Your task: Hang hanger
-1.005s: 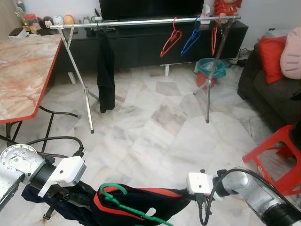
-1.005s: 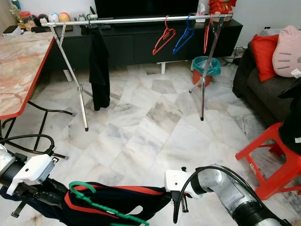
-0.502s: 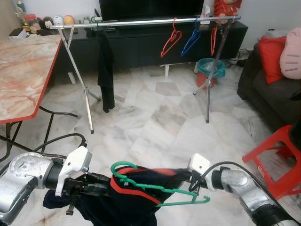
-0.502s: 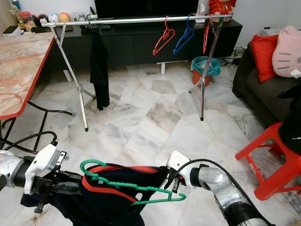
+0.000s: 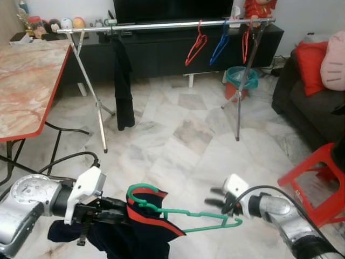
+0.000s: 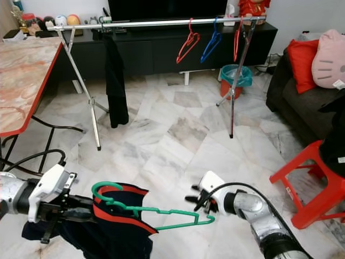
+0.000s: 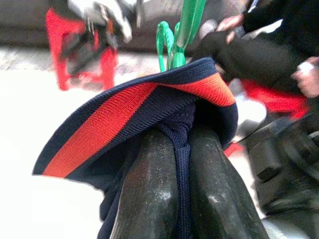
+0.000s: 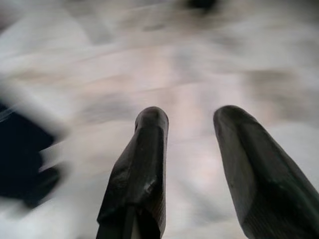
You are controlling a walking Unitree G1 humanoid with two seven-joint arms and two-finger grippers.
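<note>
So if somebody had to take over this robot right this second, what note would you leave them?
Left gripper: shut on the navy garment, which has the green hanger only partly in it.
Right gripper: open, holding nothing, beside the hanger's free end.
Rail: across the room, carrying one dark garment plus red and blue hangers.
Done: garment lifted, hanger partly in.
Left: get the hanger fully in, carry it over and hook it on the rail.

On my left I see a table (image 5: 27, 81) with a pink stone top and a red edge. Black metal legs stand under it. The floor (image 5: 178, 145) is pale marble tiles. Far ahead a long black TV cabinet (image 5: 161, 51) stands by the wall, with little toys (image 5: 64, 23) on its left end. A teal bin (image 5: 241, 75) sits near it. On my right are a dark sofa (image 5: 307, 113) with a red cushion (image 5: 311, 59) and a pink cushion (image 5: 334, 54), and nearer me, a red plastic stool (image 5: 318, 172).
</note>
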